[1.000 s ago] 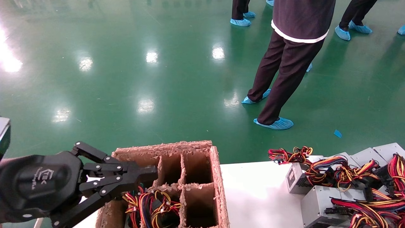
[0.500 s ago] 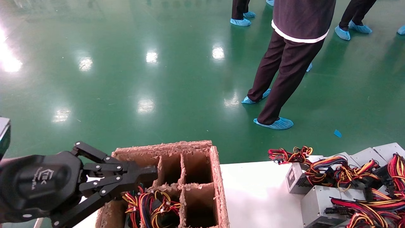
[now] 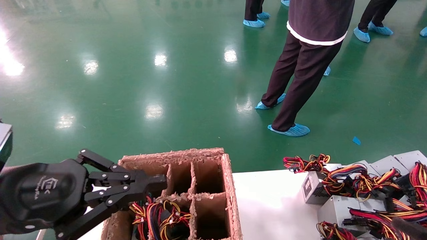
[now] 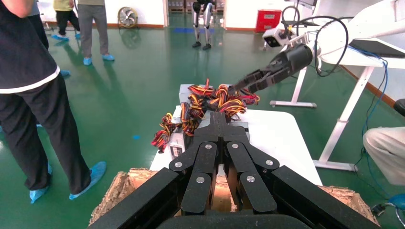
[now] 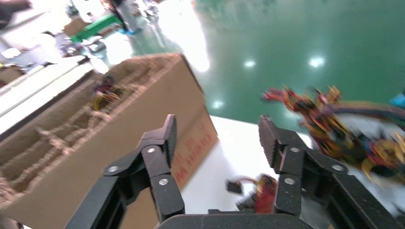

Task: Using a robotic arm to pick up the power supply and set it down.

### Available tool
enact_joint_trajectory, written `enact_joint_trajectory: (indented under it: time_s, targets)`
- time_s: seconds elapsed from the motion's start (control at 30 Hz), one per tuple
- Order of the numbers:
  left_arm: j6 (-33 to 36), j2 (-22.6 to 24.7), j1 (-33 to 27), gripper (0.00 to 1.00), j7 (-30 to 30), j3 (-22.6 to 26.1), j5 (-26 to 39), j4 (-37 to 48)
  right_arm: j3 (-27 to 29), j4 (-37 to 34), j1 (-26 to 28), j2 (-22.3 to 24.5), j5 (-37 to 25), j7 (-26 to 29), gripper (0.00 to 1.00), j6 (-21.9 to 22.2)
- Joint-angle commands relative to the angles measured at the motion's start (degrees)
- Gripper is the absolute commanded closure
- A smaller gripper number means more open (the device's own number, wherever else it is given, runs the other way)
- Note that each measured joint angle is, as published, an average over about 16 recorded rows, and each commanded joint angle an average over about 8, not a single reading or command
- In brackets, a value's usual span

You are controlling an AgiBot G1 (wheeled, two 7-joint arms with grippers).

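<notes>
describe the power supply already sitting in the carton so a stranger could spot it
Start at the brown divided cardboard carton on the left end of the white table. Look in its near-left compartment, just under the left gripper. That power supply shows as a red, yellow and black wire bundle, and it is boxed, unlike the loose pile at right.

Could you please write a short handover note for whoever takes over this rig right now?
Left gripper: jaws shut, empty, over the carton.
Right gripper: jaws open, empty, above the white table between carton and power supplies; just entering the head view.
Done: one wired unit already sits in a front carton cell.
Left: grasp a supply from the pile and set it down.
</notes>
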Motion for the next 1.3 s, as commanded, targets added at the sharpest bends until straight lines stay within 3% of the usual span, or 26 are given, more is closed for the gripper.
enact_joint_trajectory:
  time_s: [0.03,0.8,1.07,1.3]
  targets:
    - [0.0,0.0,0.0,1.0,0.0,0.0,0.0,0.0,0.4,0.9,0.1,-0.1,0.5,-1.0,0.0,-1.0]
    - [0.0,0.0,0.0,1.0,0.0,0.0,0.0,0.0,-9.9,10.6,21.5,-2.9,-7.5,6.4,0.0,0.0]
    - [0.0,0.0,0.0,0.01,0.0,0.0,0.0,0.0,-13.8,14.2,29.6,-4.0,-10.6,9.2,0.0,0.6]
    - [0.0,0.0,0.0,0.0,0.0,0.0,0.0,0.0,-17.3,17.5,36.8,-5.0,-13.3,11.8,0.0,1.2]
